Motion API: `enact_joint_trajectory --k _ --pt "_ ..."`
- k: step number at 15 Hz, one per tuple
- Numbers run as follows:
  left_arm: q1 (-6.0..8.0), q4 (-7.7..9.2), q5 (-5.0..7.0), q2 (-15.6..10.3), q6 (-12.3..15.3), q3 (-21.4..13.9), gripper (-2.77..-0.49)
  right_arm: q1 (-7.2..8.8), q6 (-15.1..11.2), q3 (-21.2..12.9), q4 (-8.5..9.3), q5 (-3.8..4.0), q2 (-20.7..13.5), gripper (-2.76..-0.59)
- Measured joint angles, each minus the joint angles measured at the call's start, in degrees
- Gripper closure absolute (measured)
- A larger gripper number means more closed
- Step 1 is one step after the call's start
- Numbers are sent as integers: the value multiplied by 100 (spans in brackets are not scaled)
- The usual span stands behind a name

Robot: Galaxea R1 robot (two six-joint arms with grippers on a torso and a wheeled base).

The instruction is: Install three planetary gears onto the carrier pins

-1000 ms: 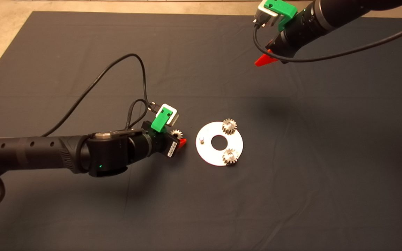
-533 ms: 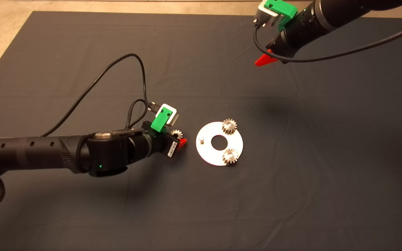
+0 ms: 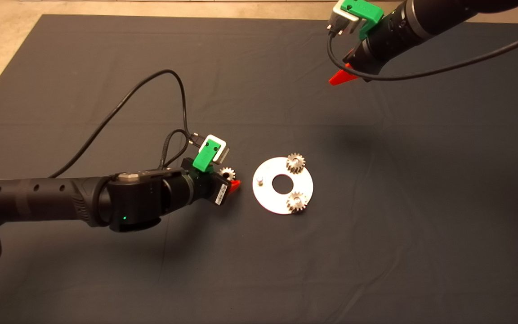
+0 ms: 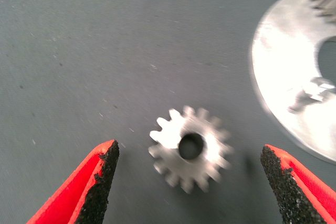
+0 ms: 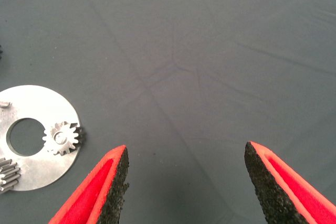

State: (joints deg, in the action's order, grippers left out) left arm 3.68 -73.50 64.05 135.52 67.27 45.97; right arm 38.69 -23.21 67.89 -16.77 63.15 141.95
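The left gripper (image 4: 189, 182) hangs low over the mat (image 3: 106, 279) with its fingers spread wide on either side of a loose gear (image 4: 190, 148), which lies flat just beside the disc (image 3: 265, 198) without touching it. Two other gears (image 3: 295, 162) sit on pins on the disc, and one pin (image 3: 260, 181) stands bare. The right gripper (image 5: 186, 182) is high up, well apart, fingers apart and empty.

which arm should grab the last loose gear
Left. The left gripper is open with its fingers either side of the loose gear, beside the disc. The right gripper hangs far off.
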Motion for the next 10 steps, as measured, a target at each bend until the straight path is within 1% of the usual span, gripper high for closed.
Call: enact_joint_trajectory --k 2,10 --pt "0 -1 0 -65 62 -138 -191 0 1 0 0 0 15 -162" --pt "-2 -1 0 -62 83 -151 -191 2 1 -48 7 2 15 -162"
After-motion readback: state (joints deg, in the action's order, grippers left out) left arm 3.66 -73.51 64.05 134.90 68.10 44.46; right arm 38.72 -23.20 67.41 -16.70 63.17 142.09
